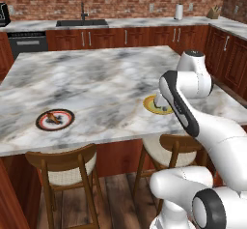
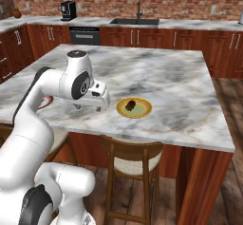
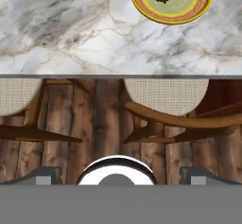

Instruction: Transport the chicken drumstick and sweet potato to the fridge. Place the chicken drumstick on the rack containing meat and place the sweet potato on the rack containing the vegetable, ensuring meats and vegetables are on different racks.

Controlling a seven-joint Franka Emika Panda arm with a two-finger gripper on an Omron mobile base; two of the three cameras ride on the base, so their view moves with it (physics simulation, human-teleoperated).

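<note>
Sweet potato (image 2: 130, 106) sits on our yellow plate (image 2: 143, 111) near the counter's (image 2: 180, 91) front edge; our gripper (image 3: 121, 176) hangs wide open, holding nothing.

The sweet potato (image 2: 131, 106) lies on a plate (image 2: 142, 111) near the front edge of the island counter (image 2: 156, 77). A second plate (image 1: 43, 123) with the chicken drumstick (image 1: 53, 119) sits further left along that edge. Two stools (image 1: 65, 167) stand under the front edge. The sink (image 2: 134, 22) is behind, on the back counter.
</note>
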